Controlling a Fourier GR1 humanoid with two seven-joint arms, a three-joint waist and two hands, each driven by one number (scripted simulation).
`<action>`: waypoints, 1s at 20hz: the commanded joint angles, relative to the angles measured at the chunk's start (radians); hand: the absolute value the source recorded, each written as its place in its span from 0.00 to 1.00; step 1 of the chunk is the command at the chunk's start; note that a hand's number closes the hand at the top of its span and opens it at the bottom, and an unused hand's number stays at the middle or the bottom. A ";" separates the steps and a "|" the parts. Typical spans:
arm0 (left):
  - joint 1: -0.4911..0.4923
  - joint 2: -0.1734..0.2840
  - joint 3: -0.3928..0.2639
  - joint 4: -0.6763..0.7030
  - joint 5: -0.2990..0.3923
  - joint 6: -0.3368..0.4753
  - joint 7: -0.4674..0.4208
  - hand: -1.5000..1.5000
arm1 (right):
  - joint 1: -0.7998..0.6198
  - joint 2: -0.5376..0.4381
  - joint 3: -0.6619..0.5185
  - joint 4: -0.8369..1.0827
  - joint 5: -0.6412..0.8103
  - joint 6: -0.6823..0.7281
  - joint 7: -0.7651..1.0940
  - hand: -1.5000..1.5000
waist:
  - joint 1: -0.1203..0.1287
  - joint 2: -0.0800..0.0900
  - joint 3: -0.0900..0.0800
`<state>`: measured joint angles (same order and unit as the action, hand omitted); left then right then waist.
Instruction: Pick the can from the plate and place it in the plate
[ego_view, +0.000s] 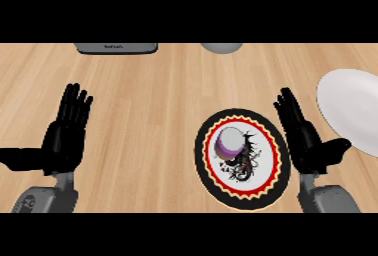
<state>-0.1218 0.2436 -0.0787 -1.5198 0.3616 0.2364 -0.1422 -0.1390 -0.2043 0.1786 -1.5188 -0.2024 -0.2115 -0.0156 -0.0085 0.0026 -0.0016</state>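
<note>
Down at the near edge, two grey forearms rising into view. Left hand (63, 137) well out on the left of the wooden bench (162, 90), fingers straight and released, holding nothing. Right hand (306, 137) equally flat and released, fingers up, thumb out to the right, just beside the right rim of the patterned plate (269, 150). Between the hands, nearer the right one, that black-rimmed plate with its red and yellow ring, and on its left half the can (231, 143), seen from above, silver top with a purple side. Off to the right, a plain white plate (354, 107), partly behind the right hand and cut by the edge. Farthest away, a grey flat object (117, 48) and a grey rounded thing (221, 47).
</note>
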 joint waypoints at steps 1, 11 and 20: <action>0.039 -0.004 -0.026 -0.006 -0.063 0.002 -0.004 0.50 | -0.031 0.066 0.072 -0.041 0.062 -0.046 0.080 1.00 | 0.011 -0.004 0.001; 0.020 0.133 -0.065 0.146 -0.129 -0.115 0.048 0.50 | -0.222 0.198 0.344 0.090 0.372 -0.391 0.051 0.00 | 0.020 0.000 0.002; 0.048 0.118 -0.020 0.229 -0.159 -0.170 -0.028 0.50 | -0.063 0.132 0.439 -0.061 0.623 -0.468 0.117 0.00 | 0.004 -0.005 0.001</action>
<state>-0.0787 0.3575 -0.1186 -1.3015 0.2059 0.0934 -0.1672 -0.2470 -0.0355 0.6081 -1.4957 0.3148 -0.6546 0.0210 -0.0012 -0.0013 -0.0011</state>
